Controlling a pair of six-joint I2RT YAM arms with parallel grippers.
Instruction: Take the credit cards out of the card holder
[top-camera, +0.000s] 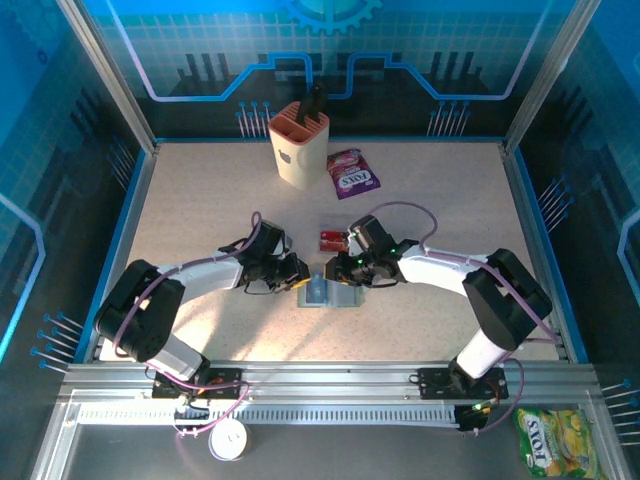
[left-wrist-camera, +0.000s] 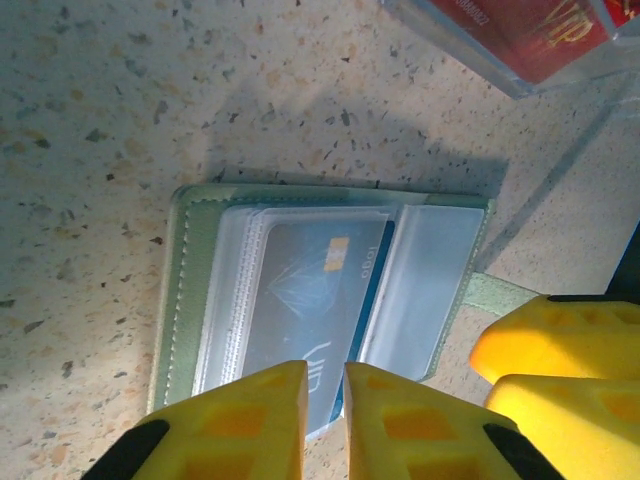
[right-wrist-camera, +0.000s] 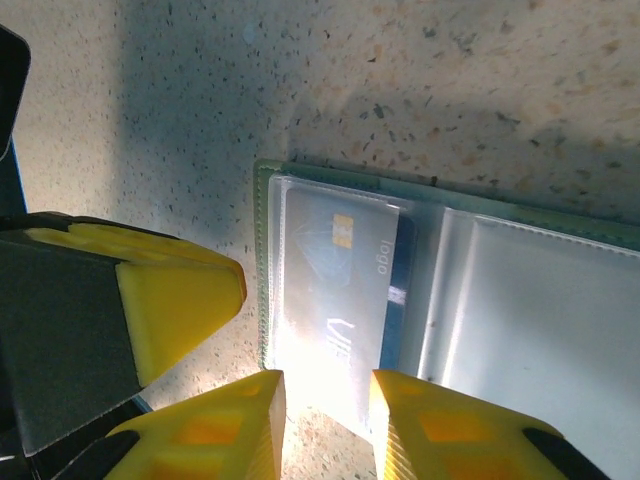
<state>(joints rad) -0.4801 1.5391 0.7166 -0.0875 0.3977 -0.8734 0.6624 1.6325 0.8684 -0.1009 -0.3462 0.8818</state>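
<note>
The grey-green card holder (top-camera: 335, 293) lies open on the table between both grippers. A blue credit card (left-wrist-camera: 310, 290) sits inside its clear sleeve beside the green cover (left-wrist-camera: 192, 280). My left gripper (left-wrist-camera: 326, 368) hovers at that card's near edge, jaws a thin slit apart; whether they pinch anything I cannot tell. My right gripper (right-wrist-camera: 328, 378) stands open over the same blue card (right-wrist-camera: 335, 290), one finger at each side of its near end. A clear plastic box with red contents lies on the table just beyond the holder.
A tall beige slotted cup (top-camera: 298, 145) and a purple-and-white candy packet (top-camera: 352, 173) stand at the back. A yellow packet (top-camera: 553, 440) lies outside the front rail. The two grippers (top-camera: 298, 276) (top-camera: 352, 270) are very close together.
</note>
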